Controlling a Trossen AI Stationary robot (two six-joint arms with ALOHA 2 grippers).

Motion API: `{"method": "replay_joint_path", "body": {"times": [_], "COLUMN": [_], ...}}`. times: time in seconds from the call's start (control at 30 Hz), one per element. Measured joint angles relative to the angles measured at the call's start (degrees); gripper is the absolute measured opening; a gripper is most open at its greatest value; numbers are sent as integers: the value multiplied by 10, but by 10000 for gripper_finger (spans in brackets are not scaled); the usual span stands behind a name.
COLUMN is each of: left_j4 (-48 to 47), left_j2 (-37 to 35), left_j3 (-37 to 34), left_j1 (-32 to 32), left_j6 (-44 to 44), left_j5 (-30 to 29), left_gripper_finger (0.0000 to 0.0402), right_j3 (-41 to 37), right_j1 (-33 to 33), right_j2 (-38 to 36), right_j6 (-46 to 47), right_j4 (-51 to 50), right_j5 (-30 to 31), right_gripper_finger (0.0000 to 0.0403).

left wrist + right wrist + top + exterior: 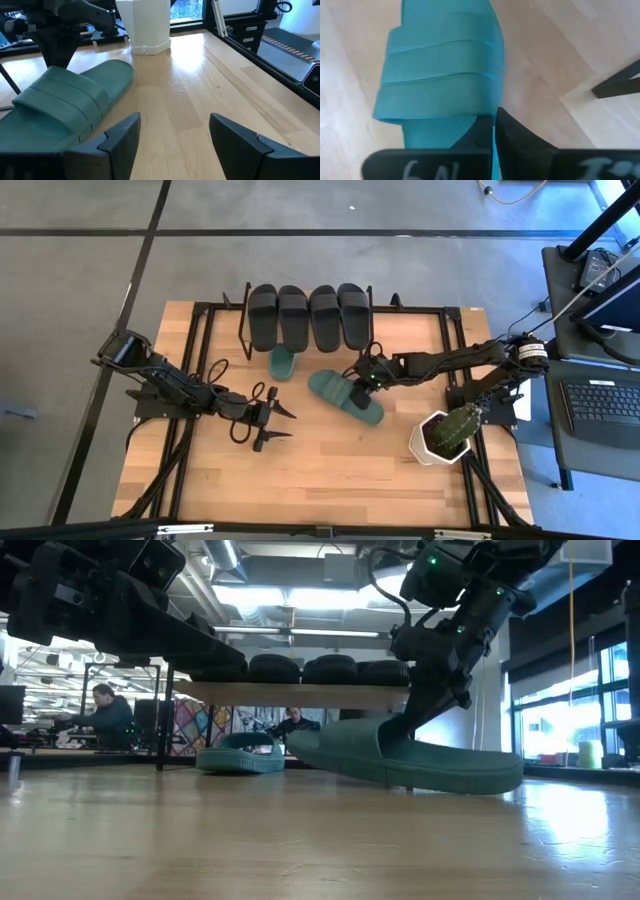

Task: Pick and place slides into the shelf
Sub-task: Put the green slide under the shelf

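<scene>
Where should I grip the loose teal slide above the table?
By the heel edge, from above. The teal slide is sole-down, its strap toward the toe, leaving the flat heel end exposed; the right gripper is already shut there, holding the whole slide clear of the table.

White pot (430,442) holding a cactus (455,425), wooden table (330,470), seated person (105,712) beyond, grey floor (80,280)

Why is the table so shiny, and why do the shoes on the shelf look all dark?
In the left wrist view, window light glares off the table by the white pot. In the low view, bright ceiling lights behind turn the black slides on the shelf into silhouettes.
</scene>
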Motion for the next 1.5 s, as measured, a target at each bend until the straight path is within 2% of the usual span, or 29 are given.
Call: {"method": "replay_joint_path", "body": {"times": [0.27,0.67,0.87,1.03,1.17,1.33,1.5], "left_j4": [0,0,5,-3,-85,-197,-391], "left_j2": [0,0,0,1,21,92,135], "left_j3": [0,0,0,12,54,147,236], "left_j1": [0,0,0,9,20,43,80], "left_j6": [0,0,-3,-60,-94,-120,-195], "left_j5": [0,0,-16,-48,-43,-42,-41], "left_gripper_finger": [229,229,229,229,229,229,229], "right_j3": [0,2,52,102,124,125,123], "right_j1": [1,1,1,2,2,2,2], "right_j2": [0,0,0,0,0,0,0], "right_j6": [-2,-20,-72,-138,-168,-180,-152], "right_j4": [2,-3,-73,-187,-252,-313,-368], "right_j5": [-2,-2,-1,-1,0,4,19], "right_gripper_finger": [72,144,174,177,171,165,164]}}
